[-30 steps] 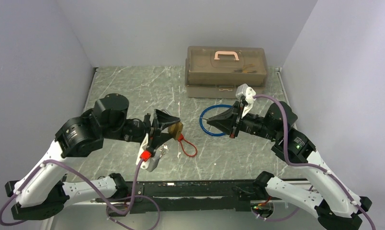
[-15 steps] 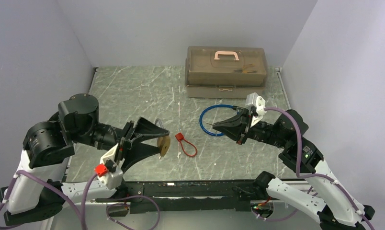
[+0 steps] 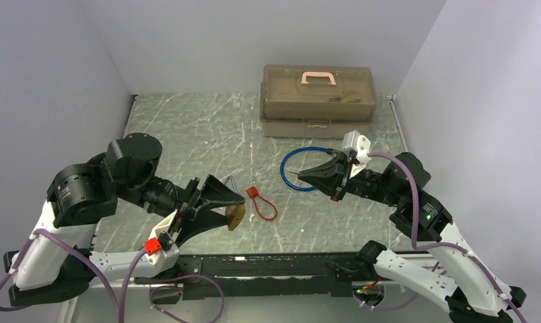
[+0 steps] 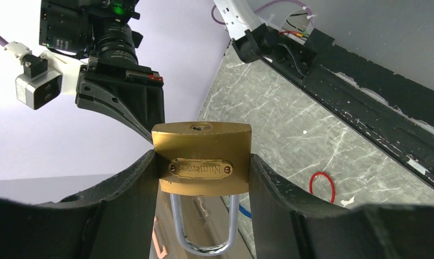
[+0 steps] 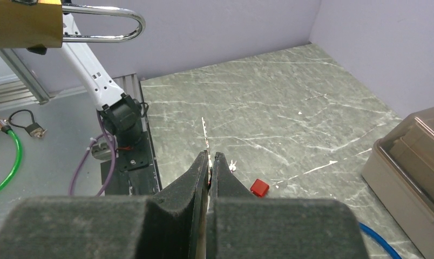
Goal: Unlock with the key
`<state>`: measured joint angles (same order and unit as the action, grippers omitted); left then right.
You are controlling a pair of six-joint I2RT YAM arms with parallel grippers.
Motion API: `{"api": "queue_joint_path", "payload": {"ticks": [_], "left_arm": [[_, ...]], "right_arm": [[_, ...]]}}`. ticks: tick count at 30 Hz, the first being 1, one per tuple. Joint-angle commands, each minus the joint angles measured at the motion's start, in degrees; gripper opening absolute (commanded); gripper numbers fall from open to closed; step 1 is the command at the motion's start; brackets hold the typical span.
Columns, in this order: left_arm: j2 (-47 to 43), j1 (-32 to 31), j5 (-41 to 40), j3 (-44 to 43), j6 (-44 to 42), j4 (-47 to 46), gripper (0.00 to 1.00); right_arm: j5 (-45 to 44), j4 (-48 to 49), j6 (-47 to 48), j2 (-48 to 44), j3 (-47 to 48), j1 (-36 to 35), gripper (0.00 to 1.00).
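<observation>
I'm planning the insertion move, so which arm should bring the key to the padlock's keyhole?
Right. The right pincer is shut on the key, blade sticking out ahead. The left pincer just grips the padlock, keyhole turned outward.

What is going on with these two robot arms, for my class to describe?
The left gripper holds a brass padlock with a silver shackle up in the air, its keyhole turned towards the front. The right gripper is shut on a thin silver key. Key and padlock are apart, and nothing is inserted yet.
</observation>
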<state>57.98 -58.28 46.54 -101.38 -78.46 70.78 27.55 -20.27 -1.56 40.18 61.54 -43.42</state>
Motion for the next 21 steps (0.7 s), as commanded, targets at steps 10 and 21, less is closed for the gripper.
{"api": "queue_joint_path", "payload": {"ticks": [10,21], "left_arm": [[-4.72,-0.72,-16.18,14.17,2.91,-11.73,0.0],[-1.26,17.2,-11.2,17.11,15.57,-9.17,0.0]], "right_arm": [[0.09,-1.09,4.99,1.93,3.14,0.07,0.0],[0.31,3.25,30.71,-1.95,-7.04,-0.35,0.0]]}}
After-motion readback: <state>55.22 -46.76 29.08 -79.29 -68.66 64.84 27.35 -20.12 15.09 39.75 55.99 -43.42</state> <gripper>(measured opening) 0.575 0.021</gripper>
